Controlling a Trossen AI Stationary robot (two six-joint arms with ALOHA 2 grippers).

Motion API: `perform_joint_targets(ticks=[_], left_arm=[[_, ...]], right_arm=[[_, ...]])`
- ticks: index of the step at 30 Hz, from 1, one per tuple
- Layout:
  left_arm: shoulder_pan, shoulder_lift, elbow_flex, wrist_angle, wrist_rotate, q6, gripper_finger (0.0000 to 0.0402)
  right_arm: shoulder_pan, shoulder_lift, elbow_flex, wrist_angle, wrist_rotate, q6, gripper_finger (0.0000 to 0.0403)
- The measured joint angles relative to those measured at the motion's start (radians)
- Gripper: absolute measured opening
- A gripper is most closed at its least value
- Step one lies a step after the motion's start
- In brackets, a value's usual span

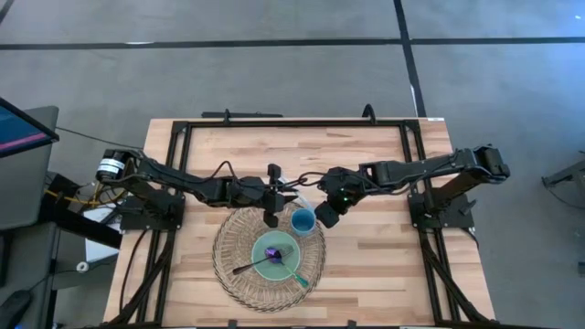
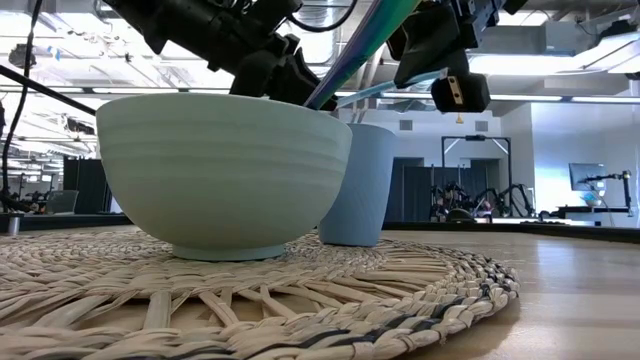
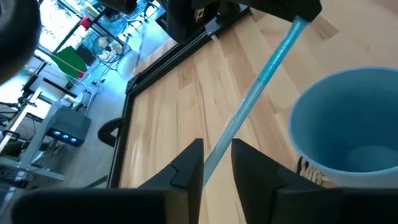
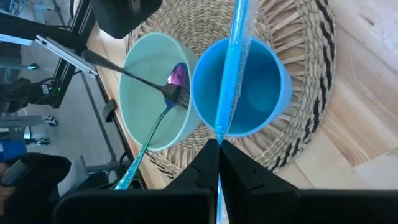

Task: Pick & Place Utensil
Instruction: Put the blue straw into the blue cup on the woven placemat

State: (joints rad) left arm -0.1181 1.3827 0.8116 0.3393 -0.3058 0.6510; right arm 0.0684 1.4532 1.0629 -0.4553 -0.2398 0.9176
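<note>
A thin light blue utensil (image 3: pixel 261 81) hangs in the air over the blue cup (image 1: pixel 303 220), spanning between my two grippers. My left gripper (image 1: pixel 271 219) is at the cup's left and my right gripper (image 1: pixel 324 217) at its right; only the right one is shut on the utensil. The cup stands on a round woven placemat (image 1: pixel 238 274) beside a pale green bowl (image 1: pixel 274 256). In the bowl lie a dark fork and a teal spoon with a purple head (image 4: pixel 174 81), whose handles lean on the rim. My left gripper (image 3: pixel 216 162) has one end of the light blue utensil's handle (image 3: pixel 217 146) between its two fingers, not yet pinched, with the handle running on away from them. The utensil is lifted clear of the table. My right gripper (image 4: pixel 217 146) pinches the utensil's other end (image 4: pixel 221 127) between its shut fingertips. The handle runs along the fingers and out over the cup's mouth (image 4: pixel 249 87), clear of the cup.
The placemat (image 2: pixel 350 290) fills the table's near middle, with the bowl (image 2: pixel 220 170) and the cup (image 2: pixel 355 185) close together on it. Bare wood lies to the right and at the far side. A black frame rail (image 3: pixel 155 68) runs along the table's edges.
</note>
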Motion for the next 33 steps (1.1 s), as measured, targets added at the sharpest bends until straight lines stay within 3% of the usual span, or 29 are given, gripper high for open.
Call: perform_joint_targets(ticks=[9, 22, 33], left_arm=[[0.000, 0.000, 0.000, -0.003, 0.018, 0.003, 0.0008], [-0.001, 0.000, 0.000, -0.022, 0.047, 0.026, 0.0007], [-0.061, 0.000, -0.001, -0.036, 0.009, 0.026, 0.0007]], right_arm=[[0.000, 0.000, 0.000, 0.037, -0.028, -0.008, 0.0001], [-0.044, -0.001, 0.001, 0.097, -0.132, -0.078, 0.0001], [-0.084, -0.005, 0.124, -0.106, -0.129, -0.297, 0.0036]])
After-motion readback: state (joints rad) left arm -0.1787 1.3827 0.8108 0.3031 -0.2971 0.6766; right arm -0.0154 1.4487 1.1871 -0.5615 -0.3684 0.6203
